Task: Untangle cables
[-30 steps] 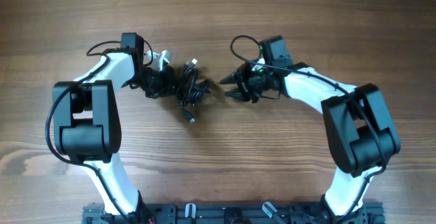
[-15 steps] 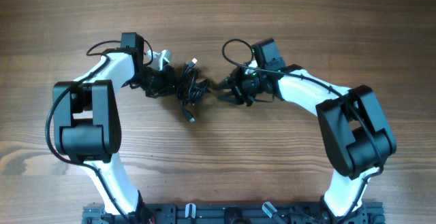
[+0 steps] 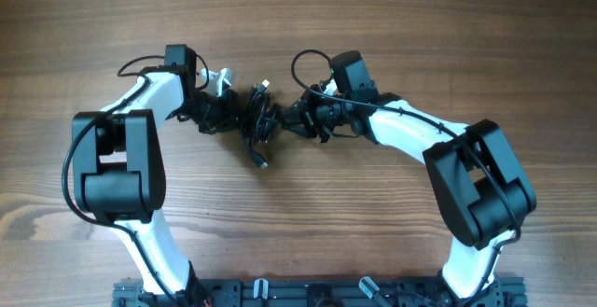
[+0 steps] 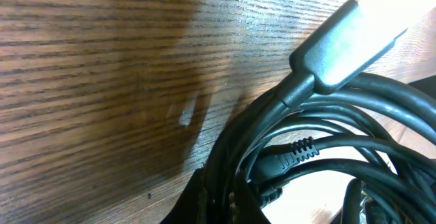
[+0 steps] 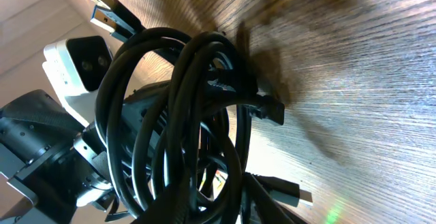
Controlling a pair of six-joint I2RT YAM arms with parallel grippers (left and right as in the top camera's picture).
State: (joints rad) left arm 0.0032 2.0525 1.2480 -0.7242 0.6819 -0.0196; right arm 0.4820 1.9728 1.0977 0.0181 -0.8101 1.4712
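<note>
The cables (image 3: 260,120) lie as a knotted bundle of thin black loops on the wood table between my two arms. One plug (image 3: 266,85) sticks out toward the far side and another (image 3: 261,161) toward the near side. My left gripper (image 3: 227,111) is shut on strands at the bundle's left edge. In the left wrist view the cables (image 4: 327,129) fill the lower right of the frame and the left gripper (image 4: 221,200) pinches a strand. My right gripper (image 3: 287,120) is at the bundle's right edge. In the right wrist view the right gripper (image 5: 214,186) straddles strands of the cables (image 5: 177,101), narrowed, with light still showing between.
The wooden table (image 3: 392,27) spreads all around the bundle. The left arm's white wrist camera (image 5: 75,57) stands just behind the loops in the right wrist view. The arms' own thicker black wires (image 3: 303,60) loop above each wrist. The arm bases (image 3: 308,293) sit at the near edge.
My right arm has moved left from a short gap away into the bundle's right side, its jaws narrowing. The left gripper and the bundle have stayed put.
</note>
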